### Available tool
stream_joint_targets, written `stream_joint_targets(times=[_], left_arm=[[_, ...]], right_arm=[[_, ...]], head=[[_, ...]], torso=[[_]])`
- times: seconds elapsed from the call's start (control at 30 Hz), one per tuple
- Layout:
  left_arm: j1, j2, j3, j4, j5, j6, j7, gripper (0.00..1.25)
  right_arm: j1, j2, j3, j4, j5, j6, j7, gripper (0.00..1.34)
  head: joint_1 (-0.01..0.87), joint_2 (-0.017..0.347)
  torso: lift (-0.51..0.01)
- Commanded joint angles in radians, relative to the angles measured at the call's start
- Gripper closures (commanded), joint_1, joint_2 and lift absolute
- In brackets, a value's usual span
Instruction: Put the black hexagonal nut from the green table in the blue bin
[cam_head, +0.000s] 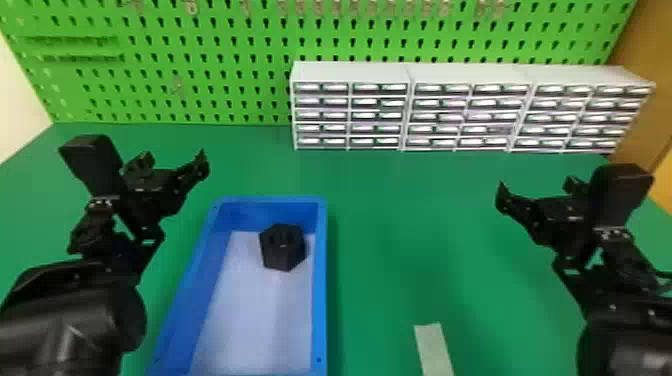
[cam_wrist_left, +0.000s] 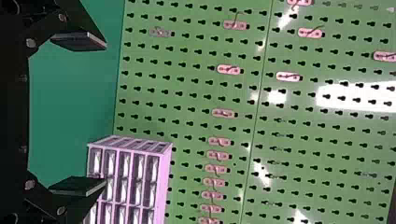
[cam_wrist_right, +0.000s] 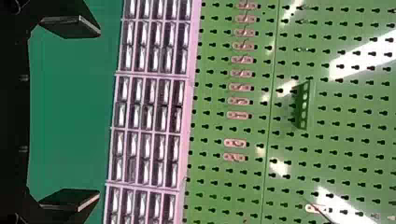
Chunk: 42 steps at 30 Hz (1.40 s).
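Workshop or lab-type workstation: green table (cam_head: 390, 200), perforated green tool panel (cam_head: 210, 65) with small hooks (cam_head: 365, 9) along the far side, and white small-parts drawer cabinets (cam_head: 470, 75) lined up on the table's far right, against the panel.

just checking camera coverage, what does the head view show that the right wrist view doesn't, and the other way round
Head view: the blue bin with the black hexagonal nut inside it, the left gripper, and a pale strip on the table, to the right of the bin.

Right wrist view: a green bracket with a row of holes, mounted on the pegboard, and white glare streaks on that board.

Both: the right gripper, the green table, the green pegboard and the drawer cabinets.
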Motion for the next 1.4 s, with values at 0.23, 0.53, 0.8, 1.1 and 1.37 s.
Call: stream_joint_targets(times=[0.23, 0.53, 0.8, 1.1, 1.37], left_arm=[[-0.001, -0.003, 0.0, 0.0, -0.002, 0.0, 0.0, 0.24], [-0.001, -0.003, 0.0, 0.0, -0.002, 0.0, 0.0, 0.24], [-0.001, -0.003, 0.0, 0.0, 0.0, 0.0, 0.0, 0.24], [-0.002, -0.003, 0.0, 0.0, 0.0, 0.0, 0.0, 0.24], [-0.002, -0.003, 0.001, 0.0, 0.0, 0.0, 0.0, 0.24]], right_arm=[[-0.004, -0.002, 0.002, 0.001, 0.002, 0.005, 0.0, 0.09], [-0.003, -0.002, 0.004, 0.001, 0.002, 0.005, 0.0, 0.09], [-0.001, -0.002, 0.004, 0.001, 0.0, 0.003, 0.0, 0.09], [-0.001, -0.002, 0.007, 0.001, -0.002, 0.003, 0.0, 0.09], [-0.003, -0.002, 0.007, 0.001, -0.002, 0.003, 0.0, 0.09]], head=[[0.686, 0.051], [0.686, 0.051], [0.686, 0.051], [0.686, 0.051], [0.686, 0.051]], torso=[[-0.097], [-0.097], [-0.097], [-0.097], [-0.097]])
